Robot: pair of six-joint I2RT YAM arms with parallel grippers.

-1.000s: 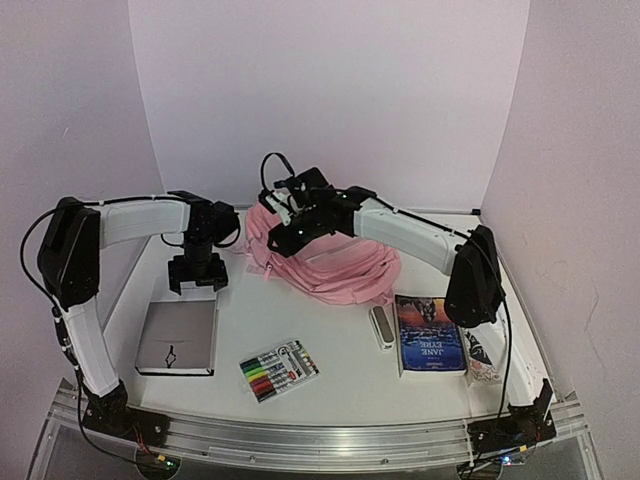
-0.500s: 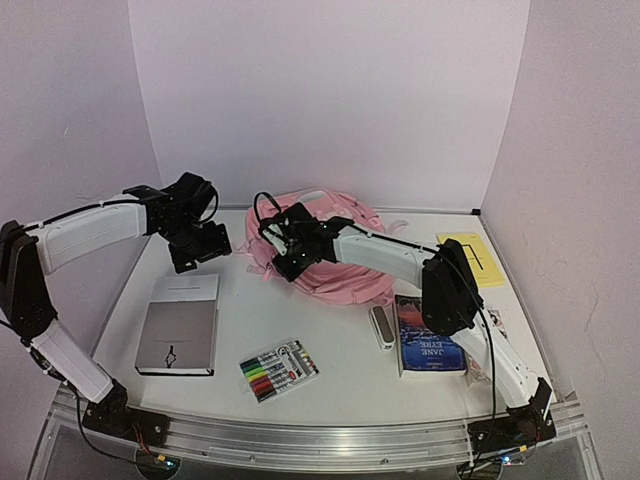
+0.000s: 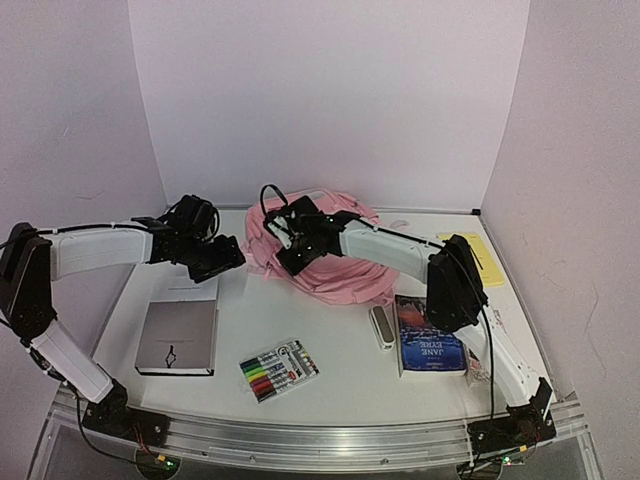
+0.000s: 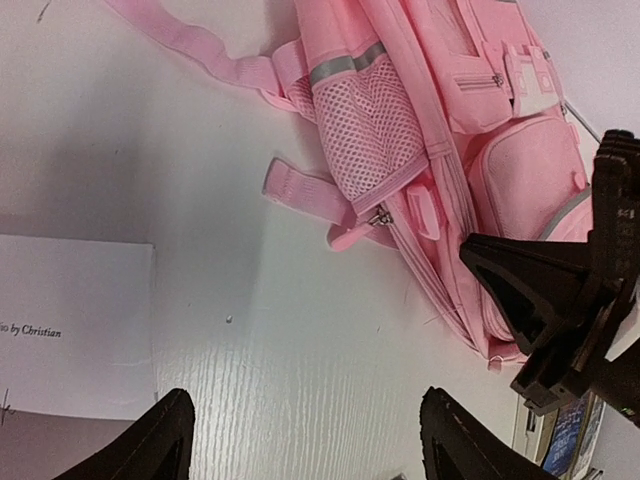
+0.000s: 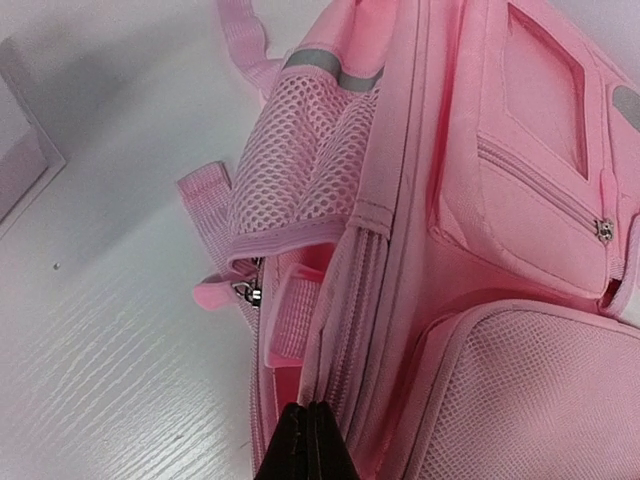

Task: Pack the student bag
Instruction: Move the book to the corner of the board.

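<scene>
The student bag [image 3: 335, 255] is a soft pink backpack lying at the back middle of the table, with its mesh side pocket [image 5: 300, 170] and a zip pull [image 5: 247, 292] towards the left. My right gripper [image 3: 288, 262] sits at the bag's left edge. Its fingers [image 5: 308, 440] are pressed together on the fabric band beside the partly open main zip. My left gripper [image 4: 305, 440] hovers open over bare table just left of the bag [image 4: 430, 150], with nothing between its fingers. The right gripper's black body [image 4: 560, 300] shows in the left wrist view.
A white book [image 3: 180, 330] lies under the left arm. A pack of coloured markers [image 3: 278, 370] is at the front middle. A grey case [image 3: 381, 326] and a blue book [image 3: 430, 335] lie at the right, and a yellow pad [image 3: 470, 255] at the back right.
My right gripper has closed on the bag's zip edge. My left arm has swung right and a little higher, from above the white book towards the bag.
</scene>
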